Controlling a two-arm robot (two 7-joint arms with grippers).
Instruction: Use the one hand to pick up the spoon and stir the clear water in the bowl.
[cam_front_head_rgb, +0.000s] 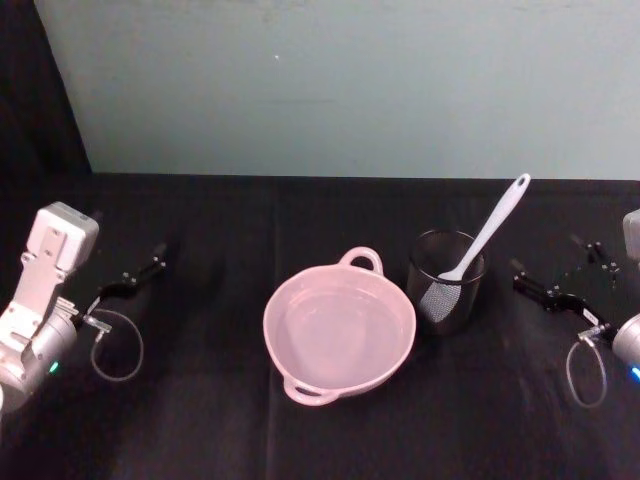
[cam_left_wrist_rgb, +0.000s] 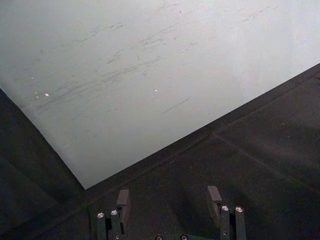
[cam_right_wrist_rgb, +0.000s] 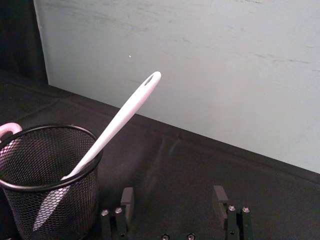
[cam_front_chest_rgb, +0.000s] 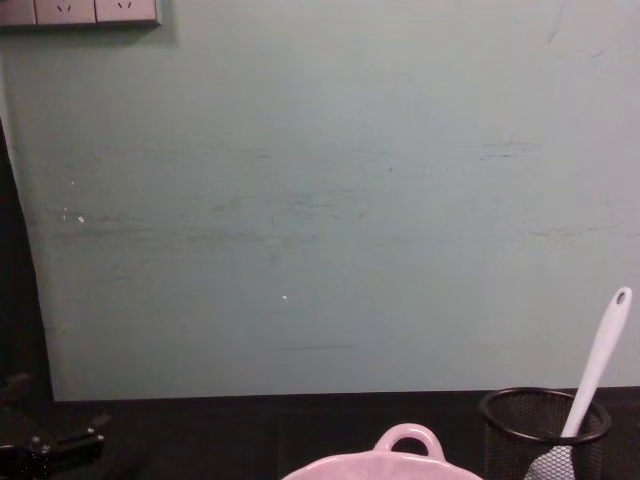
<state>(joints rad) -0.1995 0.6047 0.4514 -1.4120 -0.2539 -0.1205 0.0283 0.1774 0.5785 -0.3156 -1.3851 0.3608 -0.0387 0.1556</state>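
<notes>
The black worktop (cam_front_head_rgb: 200, 440) carried everything, with a pale green wall (cam_front_chest_rgb: 320, 200) behind it. The pink bowl (cam_front_head_rgb: 339, 327) sat in the middle, holding clear water. Just beside it, on the right, stood a black mesh cup (cam_front_head_rgb: 446, 281), and the white spoon (cam_front_head_rgb: 488, 231) leaned inside this cup, head down, handle pointing up and to the right. The left gripper (cam_front_head_rgb: 135, 276) rested far left, its fingers (cam_left_wrist_rgb: 123, 201) apart. The right gripper (cam_front_head_rgb: 543, 291) waited near the cup, its fingers (cam_right_wrist_rgb: 219, 198) apart too, holding nothing
</notes>
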